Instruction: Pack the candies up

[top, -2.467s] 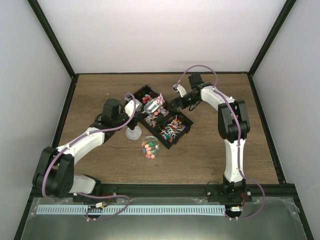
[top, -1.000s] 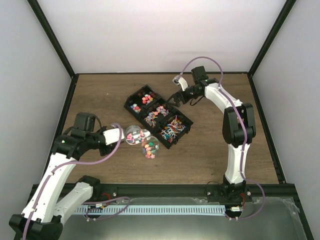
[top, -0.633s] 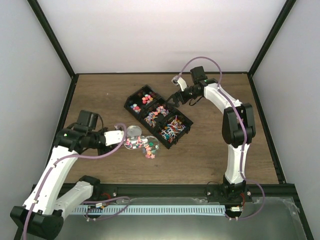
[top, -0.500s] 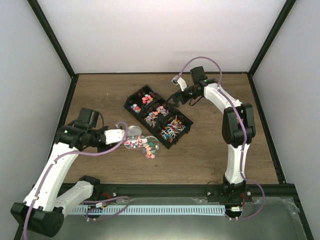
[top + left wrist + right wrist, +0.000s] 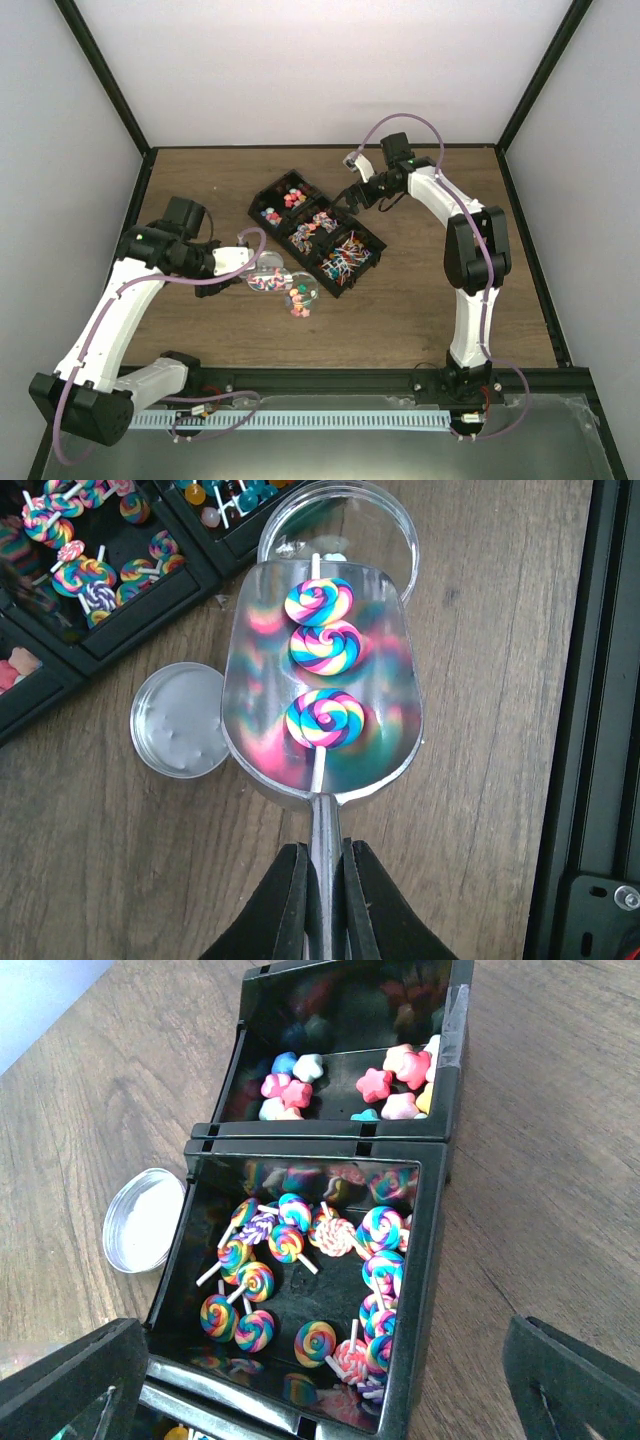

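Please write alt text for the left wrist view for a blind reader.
The left tool grips the handle of a metal scoop holding three rainbow swirl lollipops, its tip over the rim of a clear jar. A round lid and a black candy tray lie to the left.

Three swirl lollipops (image 5: 326, 648) in one metal scoop (image 5: 262, 742), one clear jar (image 5: 388, 522), one round lid (image 5: 180, 722), one black tray (image 5: 300, 1134)

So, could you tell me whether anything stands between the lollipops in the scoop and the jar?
Nothing visible does: the scoop holding the lollipops reaches over the open jar, and the lid lies aside on the table.
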{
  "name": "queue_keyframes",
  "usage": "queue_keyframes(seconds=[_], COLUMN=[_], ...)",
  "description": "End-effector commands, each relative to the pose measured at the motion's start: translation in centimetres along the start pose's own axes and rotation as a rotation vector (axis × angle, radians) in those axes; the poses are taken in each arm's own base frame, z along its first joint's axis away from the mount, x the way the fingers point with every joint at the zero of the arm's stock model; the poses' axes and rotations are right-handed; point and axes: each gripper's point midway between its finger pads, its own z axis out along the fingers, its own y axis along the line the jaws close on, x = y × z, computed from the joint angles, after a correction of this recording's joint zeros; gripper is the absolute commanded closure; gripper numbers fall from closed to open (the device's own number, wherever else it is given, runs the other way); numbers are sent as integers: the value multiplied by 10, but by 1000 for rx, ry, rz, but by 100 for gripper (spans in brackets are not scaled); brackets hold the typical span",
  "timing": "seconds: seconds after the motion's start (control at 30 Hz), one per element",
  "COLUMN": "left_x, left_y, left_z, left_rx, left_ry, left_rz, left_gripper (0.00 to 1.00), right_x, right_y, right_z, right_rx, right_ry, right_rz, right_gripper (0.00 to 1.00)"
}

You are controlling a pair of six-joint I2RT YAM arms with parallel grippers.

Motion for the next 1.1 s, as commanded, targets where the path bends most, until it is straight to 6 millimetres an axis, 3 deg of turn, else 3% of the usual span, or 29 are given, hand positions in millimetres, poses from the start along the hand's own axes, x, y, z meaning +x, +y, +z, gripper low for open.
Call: queue_keyframes(seconds=[0.0,1.07], left_x=[-8,-20], left_y=[0,9], left_z=[-5,4], left_rx=[18,77], left_ry=[-5,159], left_rz=[37,49], left_gripper=[96,96], right_x=[-12,-7], right_y=[6,-1], right_z=[-8,-2], right_rx=[5,12], right_ry=[-18,-11], right_rz=[-31,-16], right_gripper=[0,0])
